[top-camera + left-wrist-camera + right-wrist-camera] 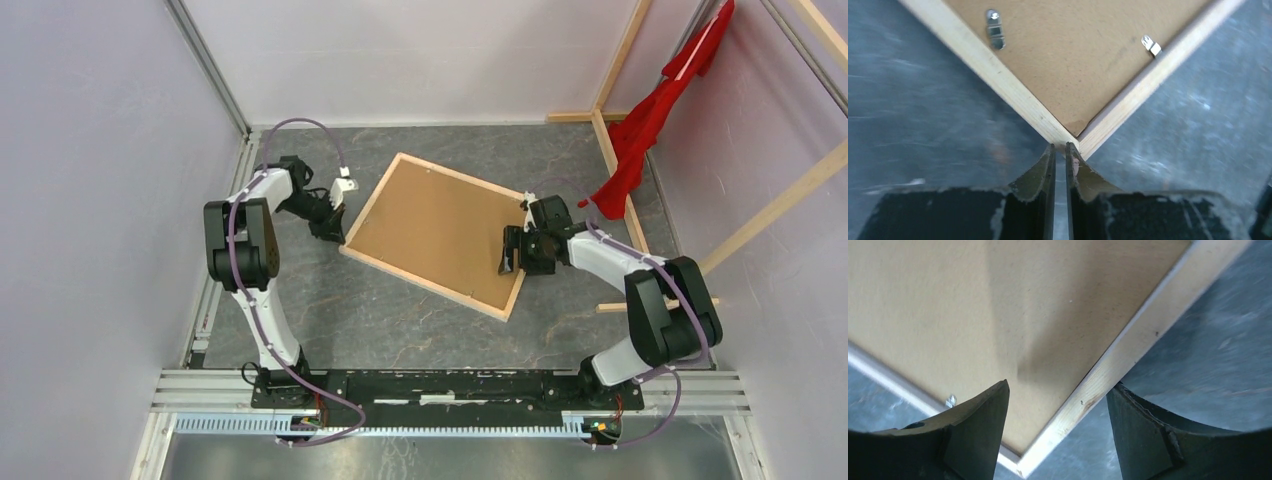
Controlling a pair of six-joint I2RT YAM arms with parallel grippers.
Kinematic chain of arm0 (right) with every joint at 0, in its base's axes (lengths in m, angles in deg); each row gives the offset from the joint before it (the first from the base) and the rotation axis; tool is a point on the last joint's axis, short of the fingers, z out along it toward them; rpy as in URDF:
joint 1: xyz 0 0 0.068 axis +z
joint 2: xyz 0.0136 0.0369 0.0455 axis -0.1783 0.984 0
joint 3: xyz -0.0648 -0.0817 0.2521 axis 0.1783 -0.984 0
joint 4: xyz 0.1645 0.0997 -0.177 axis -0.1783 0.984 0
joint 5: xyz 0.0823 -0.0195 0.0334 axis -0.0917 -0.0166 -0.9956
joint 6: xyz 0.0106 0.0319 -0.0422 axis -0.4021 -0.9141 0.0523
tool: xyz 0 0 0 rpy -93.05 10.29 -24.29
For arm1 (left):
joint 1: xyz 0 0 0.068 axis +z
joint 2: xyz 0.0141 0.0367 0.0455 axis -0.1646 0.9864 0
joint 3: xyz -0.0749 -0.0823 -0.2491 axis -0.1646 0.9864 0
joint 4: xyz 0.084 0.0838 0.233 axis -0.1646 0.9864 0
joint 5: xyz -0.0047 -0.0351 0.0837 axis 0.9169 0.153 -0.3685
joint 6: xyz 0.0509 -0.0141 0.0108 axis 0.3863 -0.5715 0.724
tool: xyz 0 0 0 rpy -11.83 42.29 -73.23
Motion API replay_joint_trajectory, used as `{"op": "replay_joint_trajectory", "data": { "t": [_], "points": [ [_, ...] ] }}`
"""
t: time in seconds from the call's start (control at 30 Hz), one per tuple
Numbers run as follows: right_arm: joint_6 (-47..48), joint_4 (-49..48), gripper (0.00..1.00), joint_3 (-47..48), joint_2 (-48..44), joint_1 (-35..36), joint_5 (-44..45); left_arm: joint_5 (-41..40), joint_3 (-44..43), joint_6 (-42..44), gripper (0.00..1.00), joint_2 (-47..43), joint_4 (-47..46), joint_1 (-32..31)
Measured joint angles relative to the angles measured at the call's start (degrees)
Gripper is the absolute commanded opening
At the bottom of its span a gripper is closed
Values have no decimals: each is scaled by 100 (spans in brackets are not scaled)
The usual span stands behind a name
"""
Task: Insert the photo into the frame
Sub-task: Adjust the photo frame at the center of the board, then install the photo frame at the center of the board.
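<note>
The frame [423,283] lies face down on the dark table, its bare wood back up. The brown backing board [440,230] sits inside it. The photo is hidden from view. My left gripper [335,232] is shut and empty, with its tips at the frame's left corner. In the left wrist view the tips [1060,146] touch the corner where the wood borders [998,75] meet. My right gripper [520,262] is open over the frame's right border. In the right wrist view it [1060,385] has one finger above the board [973,305] and one outside the wood border [1148,330].
Several metal clips [994,30] [1151,46] sit on the frame's back edges. A red cloth [660,110] hangs at the back right over bare wooden beams [615,150]. White walls enclose the table, and a metal rail [450,385] runs along the near edge.
</note>
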Motion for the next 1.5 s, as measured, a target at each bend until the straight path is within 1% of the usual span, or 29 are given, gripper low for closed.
{"op": "replay_joint_trajectory", "data": {
  "t": [0.07, 0.2, 0.27, 0.33, 0.4, 0.5, 0.6, 0.67, 0.83, 1.0, 1.23, 1.33, 1.43, 1.47, 1.5],
  "points": [
    [85, -79, 75, 120, 109, -48, 278, -7, 160, 262, 17, -87, 376, 4],
    [214, -122, 68, 431, 201, -103, 824, -20, 533, 822, 18, -107, 1502, -20],
    [229, -160, 64, 586, 199, -101, 933, -94, 660, 946, 19, -72, 1893, -39],
    [181, -341, 58, 693, 127, -81, 896, -33, 640, 933, 19, -31, 2059, -9],
    [81, -601, 55, 710, -31, 4, 817, 111, 457, 717, 20, 55, 2063, 52],
    [-173, -1038, 51, 708, -280, 247, 684, 420, 33, 234, 22, 278, 1823, 192],
    [-452, -1506, 48, 708, -308, 684, 551, 686, -81, -168, 21, 391, 1545, 315],
    [-654, -1770, 47, 721, -201, 1062, 479, 699, -24, -413, 20, 407, 1360, 352],
    [-1226, -2496, 45, 973, 560, 2002, 229, 782, 232, -868, 18, 393, 1012, 387],
    [-1757, -3058, 43, 1543, 1484, 2629, 114, 896, 302, -1102, 16, 393, 929, 450],
    [-2138, -3532, 39, 2417, 2474, 3163, 120, 879, 308, -1300, 13, 393, 896, 450],
    [-2240, -3644, 34, 2684, 2846, 3311, 127, 887, 328, -1368, 12, 393, 870, 463],
    [-2315, -3705, 28, 2855, 3147, 3388, 131, 898, 337, -1423, 12, 393, 859, 472],
    [-2330, -3720, 28, 2885, 3222, 3399, 136, 898, 337, -1436, 12, 393, 857, 472],
    [-2345, -3727, 30, 2907, 3285, 3410, 144, 896, 337, -1467, 12, 393, 852, 472]
  ]
}}
